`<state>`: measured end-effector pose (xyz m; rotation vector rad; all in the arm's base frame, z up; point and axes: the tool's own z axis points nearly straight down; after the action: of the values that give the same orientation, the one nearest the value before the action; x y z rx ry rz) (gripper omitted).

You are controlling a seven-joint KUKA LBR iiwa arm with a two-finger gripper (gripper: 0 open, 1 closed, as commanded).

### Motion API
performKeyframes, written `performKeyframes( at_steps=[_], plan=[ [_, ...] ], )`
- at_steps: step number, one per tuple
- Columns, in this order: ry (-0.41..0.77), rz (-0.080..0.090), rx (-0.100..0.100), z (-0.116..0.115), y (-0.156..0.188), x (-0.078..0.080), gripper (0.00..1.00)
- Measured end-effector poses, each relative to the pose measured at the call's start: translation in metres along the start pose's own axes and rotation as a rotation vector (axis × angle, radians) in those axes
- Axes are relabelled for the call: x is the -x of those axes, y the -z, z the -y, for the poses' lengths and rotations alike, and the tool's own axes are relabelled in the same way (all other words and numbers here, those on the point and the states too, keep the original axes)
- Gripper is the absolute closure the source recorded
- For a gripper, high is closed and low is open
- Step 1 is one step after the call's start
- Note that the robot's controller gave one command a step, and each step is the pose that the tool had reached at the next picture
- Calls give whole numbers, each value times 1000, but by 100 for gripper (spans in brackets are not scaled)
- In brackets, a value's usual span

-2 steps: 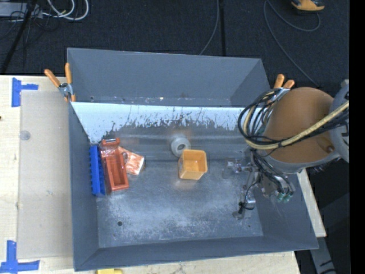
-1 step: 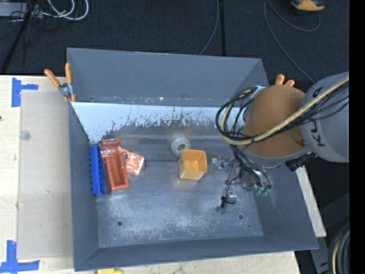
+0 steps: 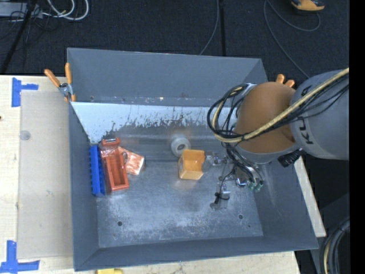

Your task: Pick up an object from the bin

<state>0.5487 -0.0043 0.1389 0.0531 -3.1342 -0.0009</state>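
Observation:
My gripper (image 3: 221, 197) hangs low over the bin floor in the right half, its dark fingertips close above bare metal with nothing seen between them. An orange-yellow block (image 3: 191, 164) sits just left of it, near the bin's middle. A small grey-white roll (image 3: 180, 146) lies right behind the block, toward the back wall.
At the bin's left side an orange-red tray-shaped piece (image 3: 113, 168) lies beside a long blue bar (image 3: 96, 170), with a crumpled copper-coloured wrapper (image 3: 134, 164) against it. The arm with its orange cover and cables comes in from the right.

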Motion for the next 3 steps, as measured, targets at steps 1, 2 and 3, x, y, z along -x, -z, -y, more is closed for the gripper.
performKeyframes(
  at_steps=[1,2,3],
  plan=[
    [45,14,1,2,-20,34,0],
    [-70,0,1,-9,-48,36,0],
    [-74,11,1,-67,-25,53,100]
  ],
)
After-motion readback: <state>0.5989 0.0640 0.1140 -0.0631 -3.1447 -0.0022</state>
